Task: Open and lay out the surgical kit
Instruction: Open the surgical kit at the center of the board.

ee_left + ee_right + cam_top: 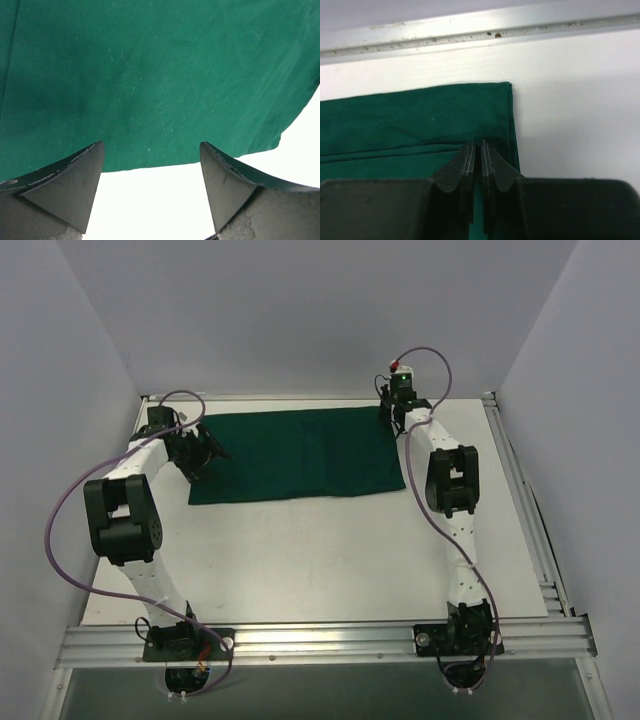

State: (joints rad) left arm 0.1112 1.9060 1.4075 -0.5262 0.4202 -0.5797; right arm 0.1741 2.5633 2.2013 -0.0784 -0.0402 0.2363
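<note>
A white table (330,550) sits edged by aluminium rails (320,642) and enclosed by plain white walls (300,310).

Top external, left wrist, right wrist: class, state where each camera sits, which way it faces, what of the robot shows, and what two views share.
Top external: high behind the bases, looking down on white table, dark green cloth wrap, both arms.
Left wrist: over the cloth's left edge, looking down; open left fingers show.
Right wrist: low, facing the far metal rail; shut right fingers pinch the cloth.
Shared: both wrists show the cloth.
</note>
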